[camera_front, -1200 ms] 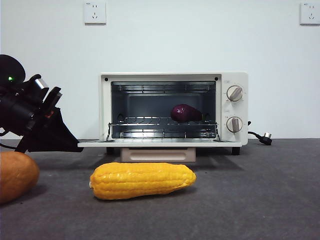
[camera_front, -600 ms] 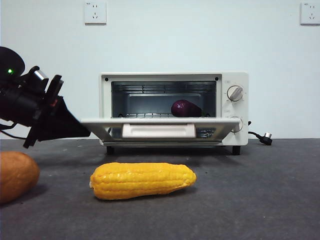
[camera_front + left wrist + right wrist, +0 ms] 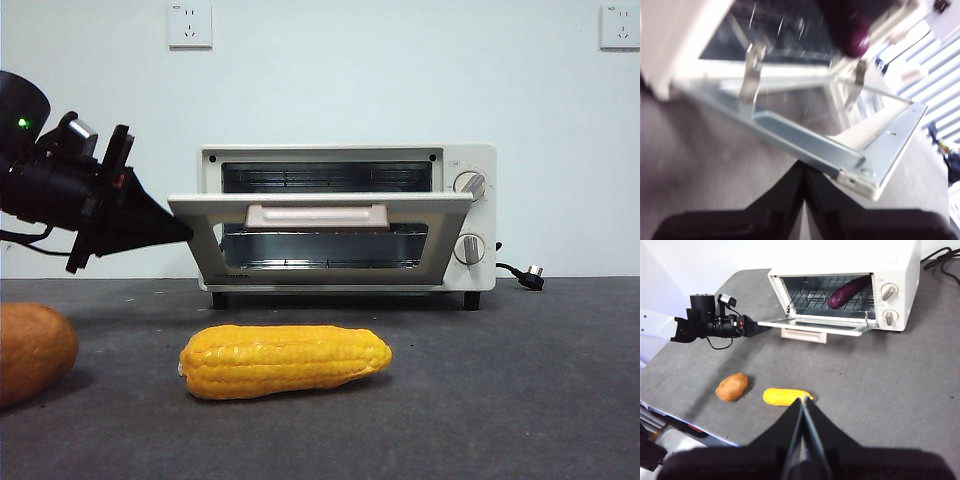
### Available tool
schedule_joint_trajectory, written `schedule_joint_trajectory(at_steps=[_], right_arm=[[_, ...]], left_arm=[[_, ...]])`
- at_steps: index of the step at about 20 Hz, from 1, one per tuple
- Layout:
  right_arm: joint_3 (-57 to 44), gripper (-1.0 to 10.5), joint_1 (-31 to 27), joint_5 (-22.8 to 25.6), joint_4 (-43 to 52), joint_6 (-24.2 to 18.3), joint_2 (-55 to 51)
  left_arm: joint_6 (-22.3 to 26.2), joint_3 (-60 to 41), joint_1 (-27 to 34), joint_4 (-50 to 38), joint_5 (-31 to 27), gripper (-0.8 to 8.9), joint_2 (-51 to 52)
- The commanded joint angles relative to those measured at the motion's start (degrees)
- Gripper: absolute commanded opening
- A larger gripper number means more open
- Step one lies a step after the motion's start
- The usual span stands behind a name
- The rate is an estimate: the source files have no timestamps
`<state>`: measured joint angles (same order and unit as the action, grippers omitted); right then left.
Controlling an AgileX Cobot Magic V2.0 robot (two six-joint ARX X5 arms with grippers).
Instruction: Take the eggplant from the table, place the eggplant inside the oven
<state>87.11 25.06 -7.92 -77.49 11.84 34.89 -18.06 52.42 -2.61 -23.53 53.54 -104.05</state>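
The cream-white oven (image 3: pixel 455 215) stands at the back of the table (image 3: pixel 500 380), its glass door (image 3: pixel 320 238) tilted about halfway up. The purple eggplant (image 3: pixel 849 291) lies on the wire rack inside and shows blurred in the left wrist view (image 3: pixel 850 30); in the front view the door hides it. My left gripper (image 3: pixel 183 231) is shut, its tip pressed under the door's left corner (image 3: pixel 860 175). My right gripper (image 3: pixel 802 405) is shut on nothing and hangs high above the table's near side.
A yellow corn cob (image 3: pixel 285 360) lies on the table in front of the oven. An orange-brown vegetable (image 3: pixel 35 350) sits at the near left. The oven's power cord (image 3: pixel 520 272) trails off to the right.
The left gripper has risen and pushed the door up from lying flat to about half shut. The door now covers the eggplant in the front view.
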Motion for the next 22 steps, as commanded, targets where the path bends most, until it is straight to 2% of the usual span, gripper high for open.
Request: schedule_joint_trajectory(at_steps=[1,18,22], right_arm=[[0.00,-0.1,0.04,0.02,-1.38,0.57,-0.28],[0.00,-0.1,0.04,0.02,-1.38,0.57,-0.28],[0.00,-0.1,0.04,0.02,-1.38,0.57,-0.28]], left_arm=[[-3.23,0.31,-0.39,-3.58,0.13,-0.08,-0.48],[-2.27,8.68,-1.86,-3.52,-9.90,-0.08,-0.48],[-1.90,9.97,-1.99,-3.48,-10.32,-0.08,-0.48]])
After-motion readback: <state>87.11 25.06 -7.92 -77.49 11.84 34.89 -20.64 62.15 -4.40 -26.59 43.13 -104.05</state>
